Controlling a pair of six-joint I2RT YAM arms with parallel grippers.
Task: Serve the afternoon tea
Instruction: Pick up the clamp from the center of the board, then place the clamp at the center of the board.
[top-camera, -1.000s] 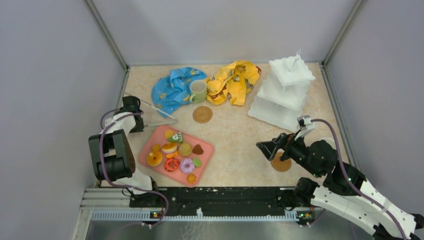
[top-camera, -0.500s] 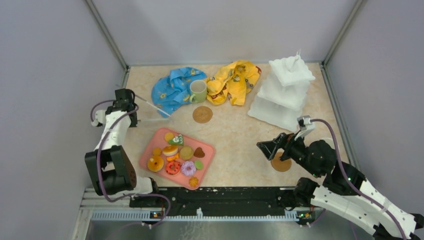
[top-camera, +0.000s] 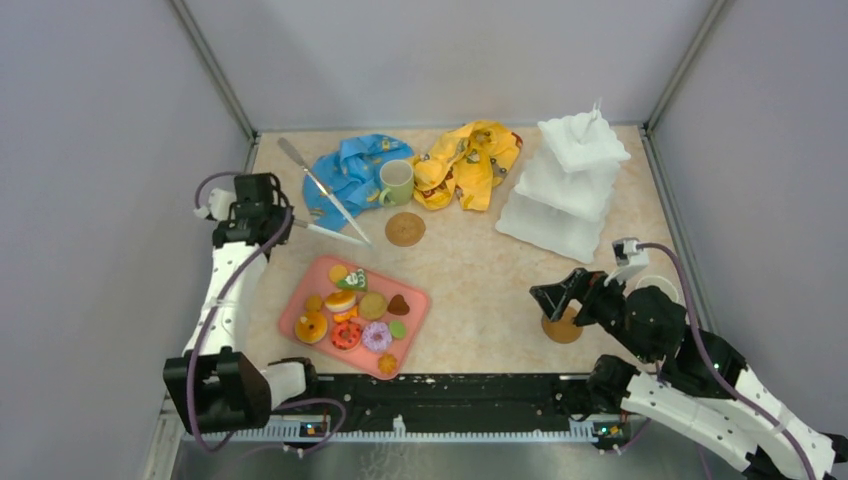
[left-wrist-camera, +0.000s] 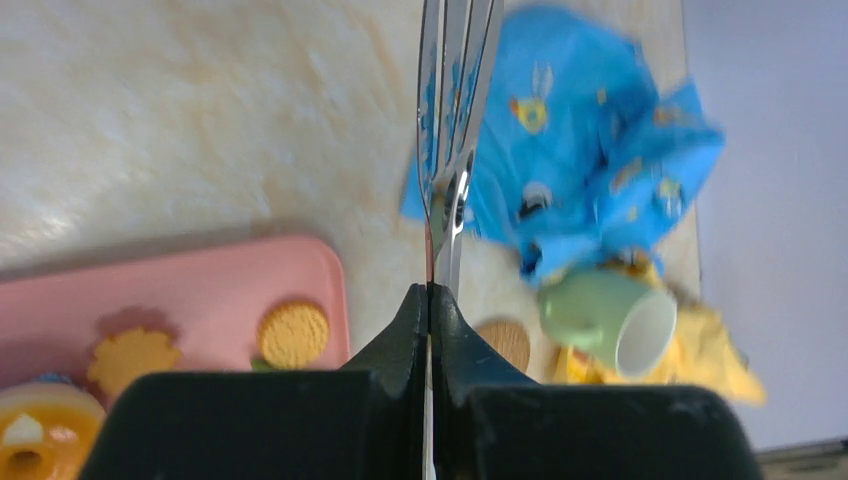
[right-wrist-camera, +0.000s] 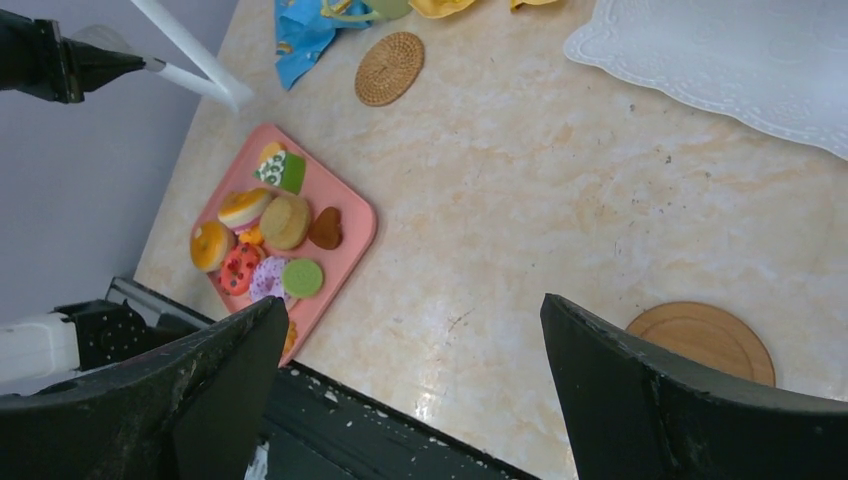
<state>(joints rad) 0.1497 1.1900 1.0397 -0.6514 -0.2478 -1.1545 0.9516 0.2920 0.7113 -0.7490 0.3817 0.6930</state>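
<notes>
Your left gripper (top-camera: 283, 220) is clenched on slender silver metal tongs (top-camera: 322, 189). Your right gripper (top-camera: 562, 297) stands released near a round brown coaster (top-camera: 563, 328).

No legible text, label, brand, number or sign found in any view. Small printed picture motifs noted on crumpled blue patterned cloth (left-wrist-camera: 590, 170) and crumpled yellow patterned cloth (top-camera: 468, 160); too blurred and small to tell whether any lettering is included.
</notes>
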